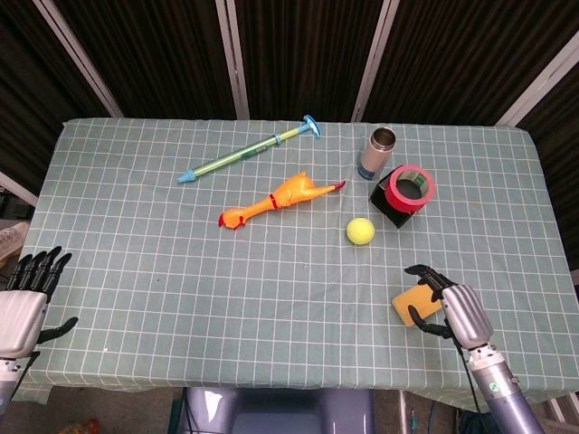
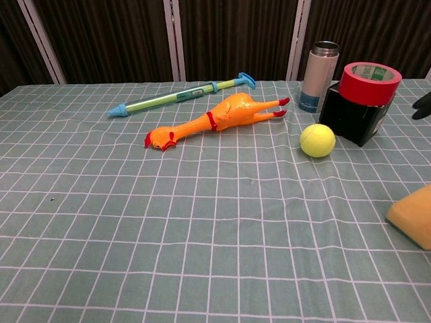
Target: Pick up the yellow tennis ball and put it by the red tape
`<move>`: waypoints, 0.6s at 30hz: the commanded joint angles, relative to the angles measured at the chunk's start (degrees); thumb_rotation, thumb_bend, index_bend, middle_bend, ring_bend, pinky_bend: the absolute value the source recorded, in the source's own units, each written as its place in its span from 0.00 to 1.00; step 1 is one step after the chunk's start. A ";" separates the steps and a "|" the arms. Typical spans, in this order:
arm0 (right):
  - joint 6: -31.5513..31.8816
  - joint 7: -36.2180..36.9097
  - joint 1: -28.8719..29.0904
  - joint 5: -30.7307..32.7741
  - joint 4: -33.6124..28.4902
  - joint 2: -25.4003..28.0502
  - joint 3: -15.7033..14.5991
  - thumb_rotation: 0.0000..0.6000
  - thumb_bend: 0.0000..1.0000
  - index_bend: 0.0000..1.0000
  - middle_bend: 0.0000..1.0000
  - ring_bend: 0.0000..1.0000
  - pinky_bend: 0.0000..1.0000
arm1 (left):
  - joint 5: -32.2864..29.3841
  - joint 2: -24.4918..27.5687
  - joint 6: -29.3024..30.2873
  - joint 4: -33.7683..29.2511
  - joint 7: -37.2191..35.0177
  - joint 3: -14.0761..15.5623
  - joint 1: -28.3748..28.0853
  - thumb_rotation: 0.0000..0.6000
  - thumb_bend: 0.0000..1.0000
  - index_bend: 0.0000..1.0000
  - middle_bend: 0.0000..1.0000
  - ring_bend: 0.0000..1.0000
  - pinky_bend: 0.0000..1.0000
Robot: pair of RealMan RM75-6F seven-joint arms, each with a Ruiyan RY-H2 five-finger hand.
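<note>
Left hand (image 1: 20, 307): off the near left table edge, fingers spread, holding nothing. Checked tablecloth (image 1: 163, 271), left to right: blue-green water squirter (image 1: 249, 149), orange rubber chicken (image 1: 279, 199), yellow tennis ball (image 1: 360, 231) resting free just beside the black box (image 1: 387, 206) that carries the red tape (image 1: 410, 187), metal flask (image 1: 380, 153) behind them. Right hand (image 1: 450, 307): above the yellow sponge (image 1: 414, 306) at the near right, fingers loosely curved and apart, grasping nothing; ball lies well apart from its fingertips, farther up the table.
</note>
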 commanded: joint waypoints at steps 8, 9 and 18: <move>-13.54 18.26 7.50 11.19 -4.62 -2.15 5.73 1.00 0.59 0.29 0.29 0.41 0.61 | -1.07 0.16 0.11 0.08 -0.55 -0.58 0.05 1.00 0.11 0.00 0.00 0.00 0.00; -14.65 19.88 8.10 12.24 -4.64 -2.42 6.35 1.00 0.62 0.29 0.29 0.41 0.62 | -1.21 0.12 -0.12 0.13 -0.57 -0.59 -0.02 1.00 0.11 0.00 0.00 0.00 0.00; -23.54 23.70 13.13 18.55 -2.16 -5.09 9.11 1.00 0.68 0.30 0.30 0.42 0.62 | -2.11 0.03 -0.86 0.76 -1.35 -1.21 -0.56 1.00 0.12 0.00 0.00 0.00 0.00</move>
